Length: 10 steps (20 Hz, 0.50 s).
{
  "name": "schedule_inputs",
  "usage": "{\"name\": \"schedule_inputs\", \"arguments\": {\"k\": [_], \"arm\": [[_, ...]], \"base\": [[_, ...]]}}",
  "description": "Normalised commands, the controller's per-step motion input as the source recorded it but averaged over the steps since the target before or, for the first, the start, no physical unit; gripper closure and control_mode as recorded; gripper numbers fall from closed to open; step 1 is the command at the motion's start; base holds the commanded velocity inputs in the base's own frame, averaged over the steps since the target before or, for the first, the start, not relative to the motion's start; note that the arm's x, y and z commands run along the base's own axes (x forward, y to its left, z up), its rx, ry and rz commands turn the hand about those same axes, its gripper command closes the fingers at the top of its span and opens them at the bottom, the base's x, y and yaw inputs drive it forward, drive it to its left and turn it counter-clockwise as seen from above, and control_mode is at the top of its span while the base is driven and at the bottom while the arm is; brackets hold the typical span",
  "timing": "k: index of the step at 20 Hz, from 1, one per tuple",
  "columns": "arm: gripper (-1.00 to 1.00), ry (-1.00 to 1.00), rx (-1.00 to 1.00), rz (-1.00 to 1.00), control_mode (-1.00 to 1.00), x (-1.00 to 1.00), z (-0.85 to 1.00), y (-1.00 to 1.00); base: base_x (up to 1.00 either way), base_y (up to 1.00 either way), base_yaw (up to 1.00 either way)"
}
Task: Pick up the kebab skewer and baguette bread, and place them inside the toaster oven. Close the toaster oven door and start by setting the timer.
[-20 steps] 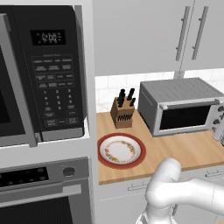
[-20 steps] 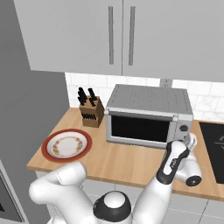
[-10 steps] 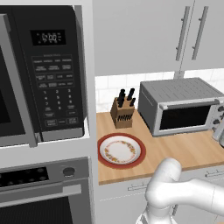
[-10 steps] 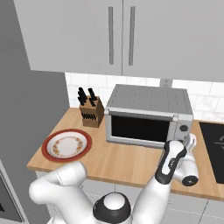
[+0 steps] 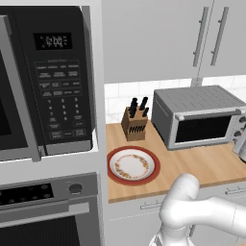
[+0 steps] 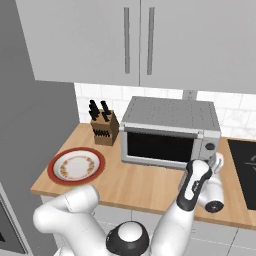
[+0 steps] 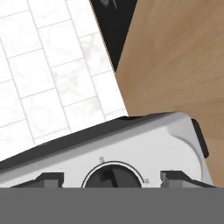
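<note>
Wooden counter [image 6: 150, 187], near edge: white arm reaching to the right end, its gripper [image 7: 111, 180] close against the control panel of the toaster oven [image 6: 170, 132]. Finger tips [image 7: 50, 178] stand either side of a dark round knob [image 7: 113, 177], one to each flank with a gap showing between each tip and the dial (whether they touch it cannot be told, so how far the claw has closed on the knob stays uncertain); nothing is visibly held. Left of the arm, on the counter: a red-rimmed plate [image 6: 76, 165] with a pale patterned centre, well apart from the oven. Middle ground: the toaster oven, boxy grey metal with ribbed top, its door [image 6: 159, 147] upright and shut, dark glass, bar handle along the top edge. Just left of it, against the wall: a wooden knife block [image 6: 105, 131] with black handles. Far: white tiled backsplash [image 7: 48, 65], grey upper cabinets [image 6: 135, 42]. Far left, in the tall unit: a black microwave [image 5: 45, 79] above a steel wall oven [image 5: 48, 211].
</note>
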Motion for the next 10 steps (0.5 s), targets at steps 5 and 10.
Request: {"name": "schedule_inputs", "arguments": {"k": [5,10], "arm": [[1.0,-0.02,0.0,0.0,-1.0,-0.02,-0.03,0.01],[1.0,-0.01,0.0,0.0,-1.0,0.0,0.0,0.0]], "base": [[0.0,0.0,0.0],[0.0,0.0,0.0]]}}
